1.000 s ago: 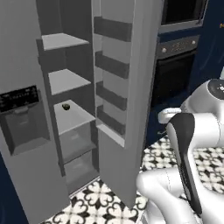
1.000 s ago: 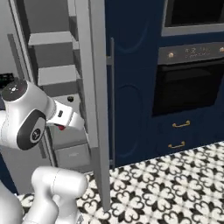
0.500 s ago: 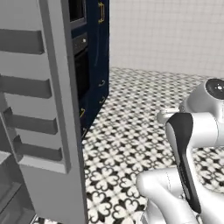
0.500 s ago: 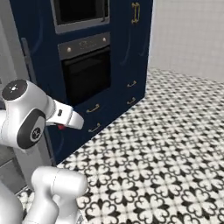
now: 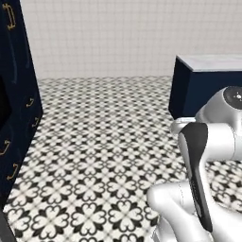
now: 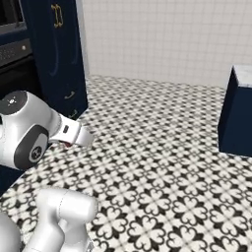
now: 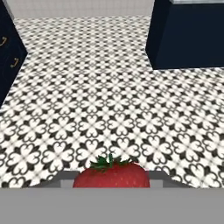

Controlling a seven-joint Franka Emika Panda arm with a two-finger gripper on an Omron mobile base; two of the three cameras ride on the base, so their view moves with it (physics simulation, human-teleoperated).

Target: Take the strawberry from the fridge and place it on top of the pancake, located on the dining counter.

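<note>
One strawberry (image 7: 111,175) sits between the two gripper (image 7: 111,180) fingers at the bottom of the hand view, red with green leaves on top; the jaws are well apart and pinch it from both sides. In the right base view the gripper (image 6: 74,142) hangs above the patterned floor (image 6: 162,162). One counter (image 5: 208,80) with a navy base stands ahead on the right, and one run of navy cabinets (image 6: 54,54) stands on the left.

strawberry (image 7: 111,176): red, pale seed specks, green leafy top, 6 o'clock in hand view | floor (image 5: 104,142): black-and-white floral tiles | cabinets (image 6: 54,54): navy, gold handles, 9 o'clock | dining counter (image 5: 208,85): navy base, pale top, 3 o'clock | wall (image 5: 118,38): white grid tiles
</note>
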